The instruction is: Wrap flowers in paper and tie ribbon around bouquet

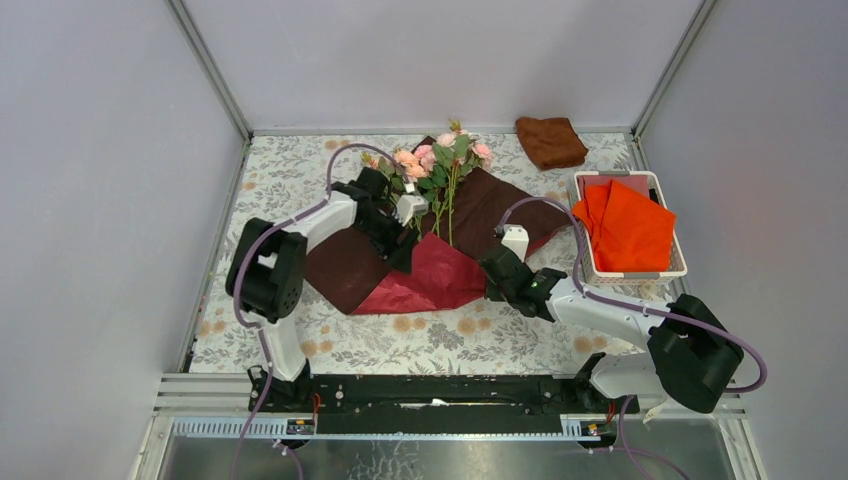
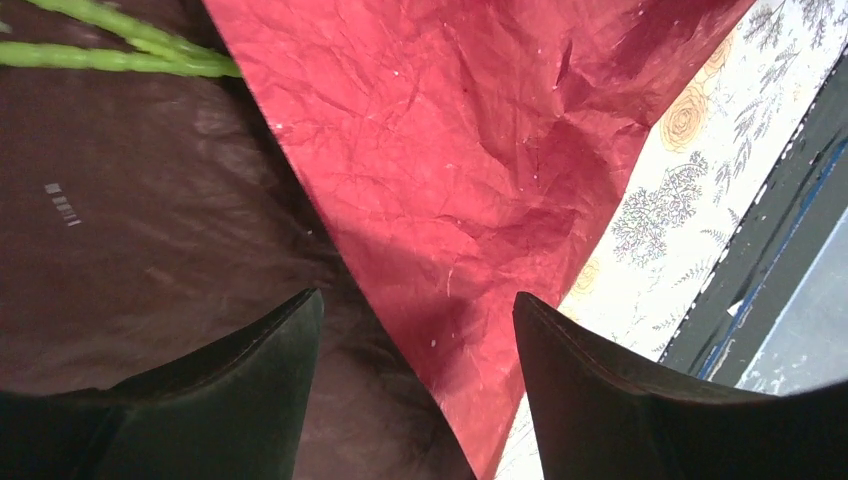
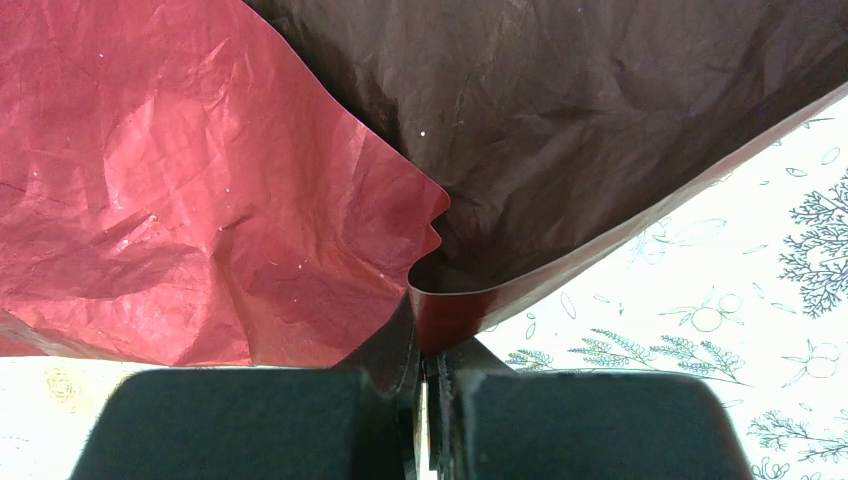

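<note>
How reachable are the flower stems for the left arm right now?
Probably yes: the left gripper stands open close to the stems, though the folded red flap of paper covers their lower ends.

**Pale booth, flowered bench**

I look down into a closed booth. The far wall, the left wall and the right wall are plain pale grey panels. A metal post runs up the far left corner and a second post the far right. The bench has a cream cover printed with grey leaves and tan roses. Along its near edge lies a black rail, then a slotted silver channel. The light is soft and even, with faint shadows.
</note>
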Motion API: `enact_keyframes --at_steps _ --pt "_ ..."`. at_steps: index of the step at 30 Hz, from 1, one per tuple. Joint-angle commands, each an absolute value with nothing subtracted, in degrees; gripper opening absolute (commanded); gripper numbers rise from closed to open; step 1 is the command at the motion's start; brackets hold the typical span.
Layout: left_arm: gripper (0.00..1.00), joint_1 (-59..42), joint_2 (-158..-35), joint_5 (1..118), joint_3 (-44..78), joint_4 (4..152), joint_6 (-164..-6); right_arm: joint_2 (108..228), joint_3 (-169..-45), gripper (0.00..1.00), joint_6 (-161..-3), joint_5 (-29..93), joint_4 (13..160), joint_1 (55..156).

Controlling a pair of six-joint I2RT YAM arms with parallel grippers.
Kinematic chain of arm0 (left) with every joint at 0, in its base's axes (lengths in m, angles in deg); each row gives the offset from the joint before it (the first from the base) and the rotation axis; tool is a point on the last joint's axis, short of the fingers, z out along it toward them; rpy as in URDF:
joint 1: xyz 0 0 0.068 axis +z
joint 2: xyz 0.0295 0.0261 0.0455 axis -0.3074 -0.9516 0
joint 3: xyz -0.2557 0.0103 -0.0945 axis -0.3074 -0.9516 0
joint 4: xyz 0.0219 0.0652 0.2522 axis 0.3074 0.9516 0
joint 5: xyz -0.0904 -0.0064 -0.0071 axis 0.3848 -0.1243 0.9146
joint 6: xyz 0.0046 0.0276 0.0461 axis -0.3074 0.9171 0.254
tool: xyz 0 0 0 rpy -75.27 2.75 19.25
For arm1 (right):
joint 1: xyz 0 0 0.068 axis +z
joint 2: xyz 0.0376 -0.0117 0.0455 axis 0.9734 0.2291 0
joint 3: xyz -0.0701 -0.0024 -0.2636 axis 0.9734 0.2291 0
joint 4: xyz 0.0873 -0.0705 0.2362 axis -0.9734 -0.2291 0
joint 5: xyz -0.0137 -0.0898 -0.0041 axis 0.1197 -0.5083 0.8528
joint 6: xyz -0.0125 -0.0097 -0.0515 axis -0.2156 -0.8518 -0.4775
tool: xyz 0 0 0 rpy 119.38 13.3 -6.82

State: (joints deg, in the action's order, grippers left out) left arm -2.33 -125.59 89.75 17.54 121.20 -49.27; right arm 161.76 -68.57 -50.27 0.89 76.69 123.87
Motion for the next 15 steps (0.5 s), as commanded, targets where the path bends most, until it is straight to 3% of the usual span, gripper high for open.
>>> enact_keyframes --at_steps 1,5,7,14,15 --pt "0.77 -2.67 -130.74 94.31 19.35 123.9 -48.58 161.42 -70.15 0.0 -51.78 -2.1 77.38 124.3" --pt "0.76 -3.15 -133.76 94.31 20.39 124.55 -48.93 161.21 -70.72 0.0 -52.94 -2.74 76.62 124.3" --pt "0.71 -3.14 -134.77 94.3 20.69 124.48 -49.34 161.25 -71.24 0.0 -53.95 -3.31 76.33 124.5" --pt "0.05 -3.18 -136.76 97.72 21.73 125.05 -50.13 163.92 -76.61 0.0 -61.04 -7.19 73.23 126.99" --pt "0.0 -3.19 -137.03 98.31 22.04 125.51 -50.08 164.52 -77.52 0.0 -62.37 -7.73 72.69 127.47"
